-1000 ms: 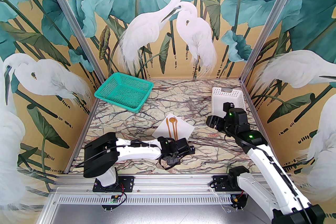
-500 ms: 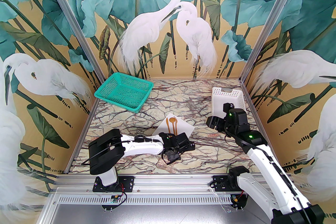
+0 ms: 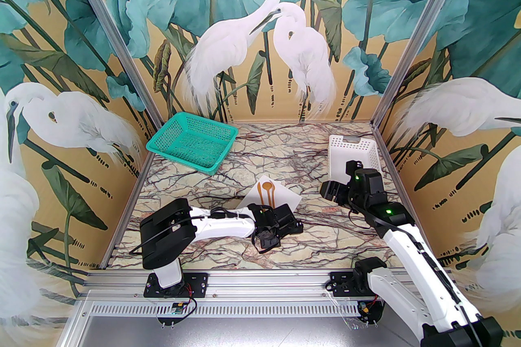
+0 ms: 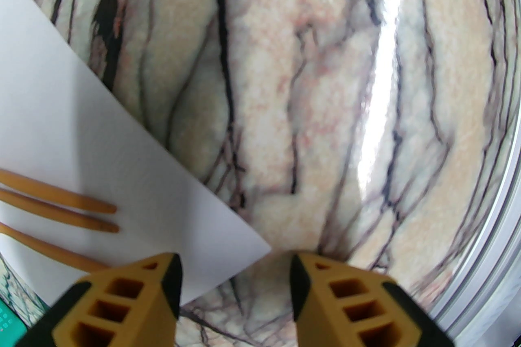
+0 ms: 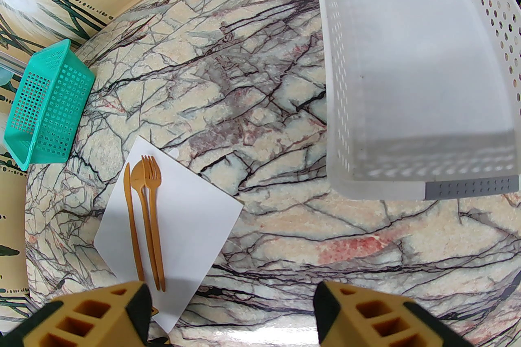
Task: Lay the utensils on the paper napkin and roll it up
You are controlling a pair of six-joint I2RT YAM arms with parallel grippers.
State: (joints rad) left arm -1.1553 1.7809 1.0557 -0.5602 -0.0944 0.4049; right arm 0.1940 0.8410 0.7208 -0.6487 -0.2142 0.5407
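Marbled desk (image 3: 285, 158) bore one paper napkin (image 5: 191, 215); utensils (image 5: 146, 215) lay side by side upon it; left hand (image 4: 235, 273) released, at napkin's corner; right hand (image 5: 232, 296) released, near white basket (image 5: 326, 52).

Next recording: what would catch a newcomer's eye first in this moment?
Three orange-brown utensils lie side by side on a white paper napkin in the middle of the table, not yet rolled. The left gripper hangs open by the napkin's near corner, and the right gripper is open too, near the white basket; a green basket sits far left.
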